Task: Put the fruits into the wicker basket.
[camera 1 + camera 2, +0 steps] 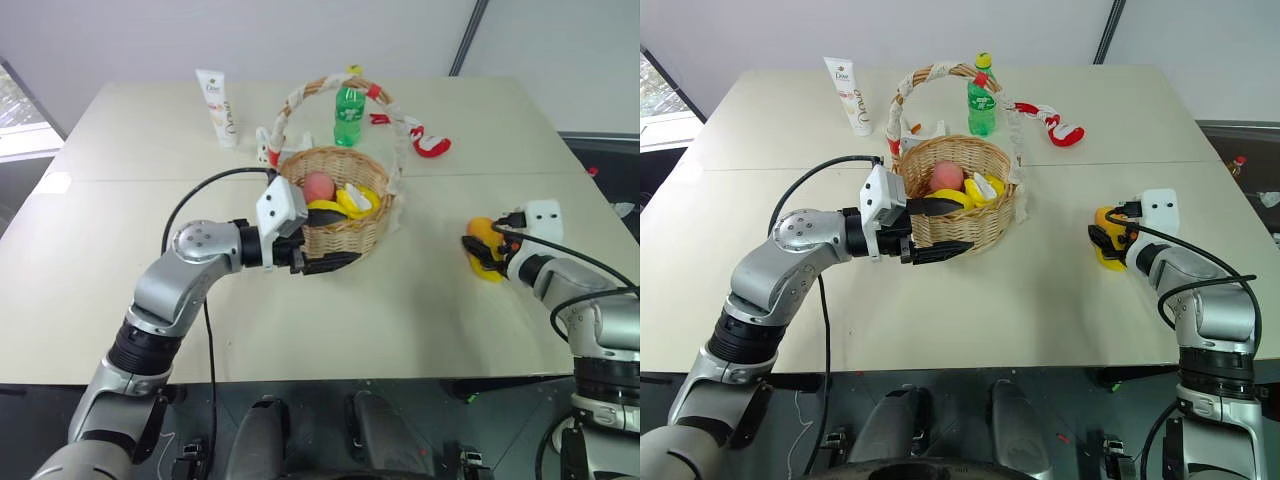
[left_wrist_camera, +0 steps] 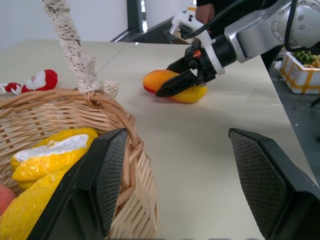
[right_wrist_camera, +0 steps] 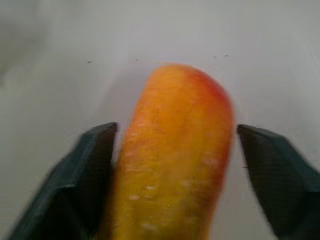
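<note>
The mango (image 3: 172, 160) lies on the desk (image 1: 400, 300) well to the right of the wicker basket (image 1: 345, 235), and it sits directly between the two fingers of the right claw (image 1: 485, 252). In the right wrist view its long axis runs straight away from the claw, in line with the fingers, so the fingers face its two long flanks across the narrow width. One finger (image 3: 85, 170) is at or almost at the fruit's side; the other (image 3: 272, 170) stands apart from it with a clear gap. So the right claw is part-open around the mango and not clamped on it. By my reading the next move turns on closing across that short axis, and the fruit is already centred enough for it, though slightly off toward the one finger.

The right arm is plainly the nearer one to the mango. The left claw (image 1: 935, 232) is at the basket's near rim, one finger inside the rim and one outside, wide apart and holding nothing. Inside the basket lie the pink-red peach (image 1: 318, 186) and the long, ridged yellow fruit (image 1: 352, 200). Beyond the basket stand a green bottle (image 1: 347, 115) and a white tube (image 1: 218, 106).
</note>
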